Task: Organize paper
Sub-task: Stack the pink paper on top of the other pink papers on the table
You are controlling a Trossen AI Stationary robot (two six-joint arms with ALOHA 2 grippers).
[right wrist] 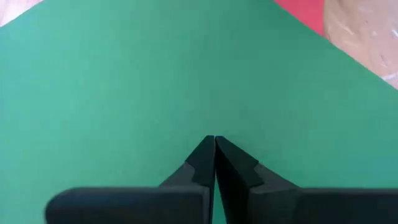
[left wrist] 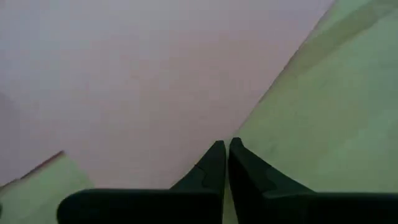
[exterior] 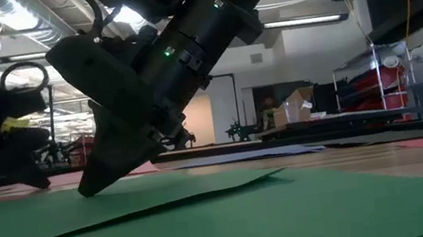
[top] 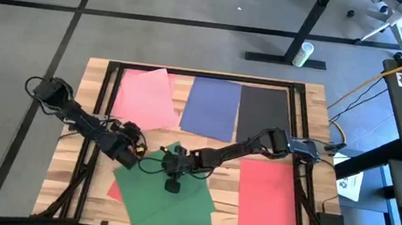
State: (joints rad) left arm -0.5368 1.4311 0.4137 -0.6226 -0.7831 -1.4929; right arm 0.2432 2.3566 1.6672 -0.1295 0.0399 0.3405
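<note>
High view: pink sheet [top: 145, 97], blue sheet [top: 212, 108] and black sheet [top: 264, 112] lie in a row at the worktop's [top: 88, 129] far side, red sheet [top: 268, 200] near right. Green sheet [top: 165, 193] lies skewed at front centre over another red sheet [top: 113, 191]. Right claw [top: 172, 185] is on the green; left claw [top: 126, 159] sits at its upper-left edge, near the pink.

Low view: right claw [exterior: 93, 185] tip down, touching the green sheet [exterior: 237, 225].

Left wrist: left claw [left wrist: 227, 149] pinched to a narrow gap, holding nothing, over the pink sheet's [left wrist: 137, 81] edge.

Right wrist: right claw [right wrist: 214, 144] closed, empty, pressed on green [right wrist: 155, 74].

Step in hand, I'd say: dragging green square. Next move needs steady downward pressure plus a rotation to line it up with the row.
</note>
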